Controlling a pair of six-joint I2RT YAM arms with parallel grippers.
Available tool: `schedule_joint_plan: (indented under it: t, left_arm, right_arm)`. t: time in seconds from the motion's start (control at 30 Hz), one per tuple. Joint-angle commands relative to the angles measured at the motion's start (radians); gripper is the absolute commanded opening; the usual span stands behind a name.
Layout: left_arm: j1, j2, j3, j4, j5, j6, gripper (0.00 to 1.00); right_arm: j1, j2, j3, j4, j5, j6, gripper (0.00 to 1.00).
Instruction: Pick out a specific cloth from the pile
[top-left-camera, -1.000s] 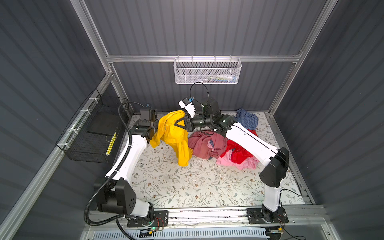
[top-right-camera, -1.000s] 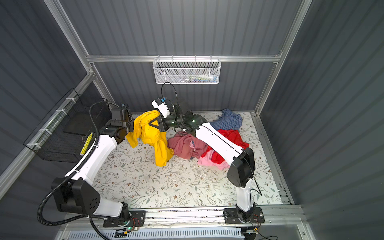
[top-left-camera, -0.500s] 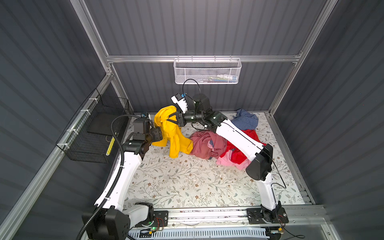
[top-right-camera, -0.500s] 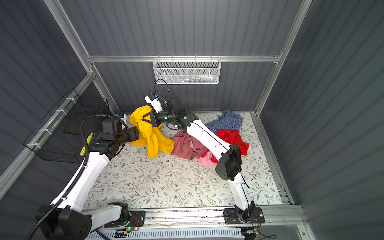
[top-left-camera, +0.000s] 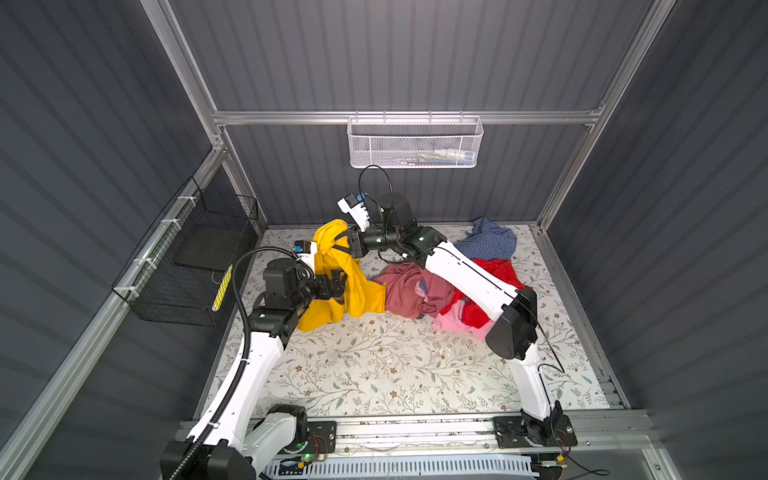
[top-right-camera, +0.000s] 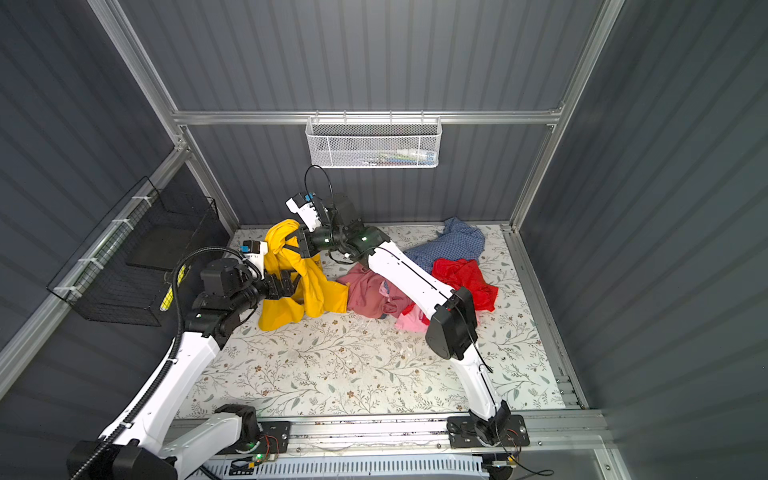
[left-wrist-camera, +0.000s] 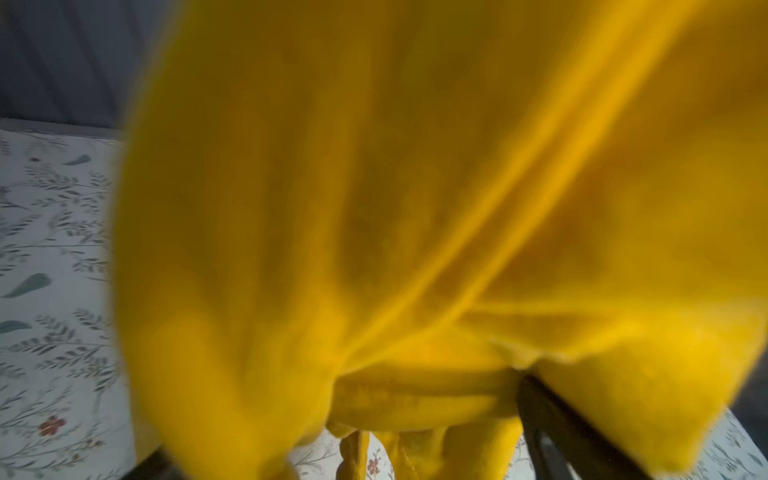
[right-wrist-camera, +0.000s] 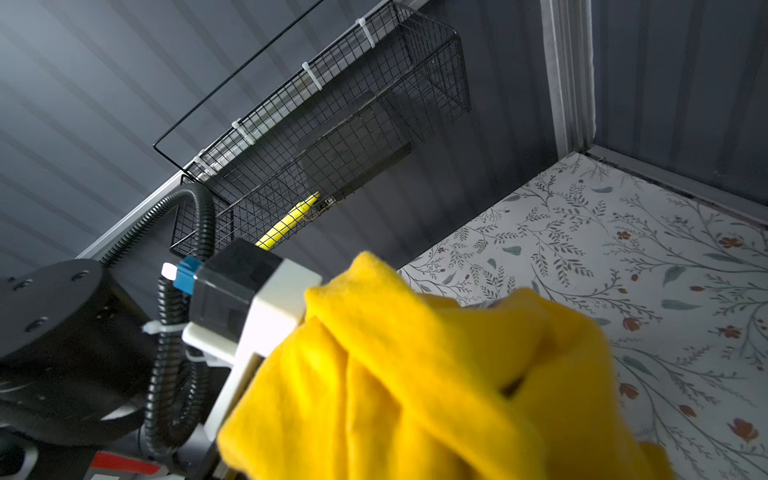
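The lift-out seems under way: the right gripper (top-left-camera: 340, 246) is clamped on the yellow cloth (top-left-camera: 360, 291), which hangs just beside the pile (top-left-camera: 415, 293), while the left gripper (top-left-camera: 337, 286) gapes wide, holding nothing; next, probably carry it clear across the tabletop (top-left-camera: 374, 365).

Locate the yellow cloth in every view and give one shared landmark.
Top view: yellow cloth left of centre, near the back.
Top view: again left of centre.
Left wrist: fills most of the frame, blurred.
Right wrist: close up, bunched before the camera.
Shared landmark: floral table cover, in all four.
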Motion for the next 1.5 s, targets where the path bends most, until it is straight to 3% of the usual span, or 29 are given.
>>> schedule_joint_plan:
  t: [0.0, 0.07, 0.2, 0.4, 0.53, 0.77, 0.83, 0.87, 1.0, 1.07, 1.13, 1.23, 1.3, 1.33, 1.47]
  left_arm:
    - [0.000, 0.002, -0.039, 0.142, 0.148, -0.021, 1.00]
    - [-0.001, -0.007, -0.067, 0.188, 0.167, -0.033, 1.00]
    - [-0.004, -0.013, -0.106, 0.247, 0.080, -0.024, 1.00]
    - [-0.006, 0.075, -0.097, 0.407, 0.033, -0.054, 1.00]
    - [-0.012, 0.153, -0.050, 0.424, 0.049, -0.040, 0.91]
    - [-0.014, 0.195, -0.009, 0.459, -0.049, -0.002, 0.37]
    - [-0.014, 0.198, 0.010, 0.465, -0.056, 0.010, 0.18]
    - [-0.014, 0.202, 0.026, 0.459, -0.065, 0.018, 0.02]
    - [-0.012, 0.208, 0.070, 0.435, -0.136, 0.037, 0.00]
    - [-0.012, 0.205, 0.087, 0.423, -0.179, 0.055, 0.00]
    - [-0.011, 0.206, 0.118, 0.383, -0.229, 0.078, 0.00]
    - [-0.005, 0.202, 0.160, 0.343, -0.312, 0.120, 0.00]
    - [0.002, 0.203, 0.189, 0.330, -0.361, 0.151, 0.00]
    - [0.007, 0.209, 0.206, 0.323, -0.372, 0.166, 0.00]
    - [0.045, 0.264, 0.308, 0.251, -0.379, 0.196, 0.00]
  right_arm:
    - [0.008, 0.011, 0.072, 0.021, -0.007, 0.002, 0.00]
    - [0.010, 0.021, 0.084, 0.012, -0.008, 0.004, 0.00]
    - [0.019, 0.027, 0.087, 0.009, -0.031, 0.019, 0.00]
    - [0.040, 0.016, 0.077, -0.005, -0.037, 0.024, 0.00]
    - [0.043, 0.012, 0.079, -0.003, -0.039, 0.029, 0.00]
    - [0.041, -0.006, 0.074, -0.047, -0.024, 0.010, 0.00]
    - [0.041, -0.011, 0.074, -0.064, -0.018, 0.003, 0.00]
    - [0.040, -0.012, 0.074, -0.074, -0.014, -0.001, 0.02]
    - [0.029, -0.035, 0.053, -0.118, 0.030, -0.025, 0.11]
    - [0.019, -0.064, 0.011, -0.118, 0.054, -0.032, 0.23]
    - [0.006, -0.102, -0.038, -0.117, 0.082, -0.042, 0.43]
    - [-0.011, -0.173, -0.138, -0.100, 0.128, -0.070, 0.52]
    - [-0.023, -0.228, -0.207, -0.079, 0.163, -0.083, 0.89]
    - [-0.028, -0.246, -0.235, -0.077, 0.174, -0.089, 0.99]
    - [-0.066, -0.327, -0.350, -0.081, 0.215, -0.100, 0.99]
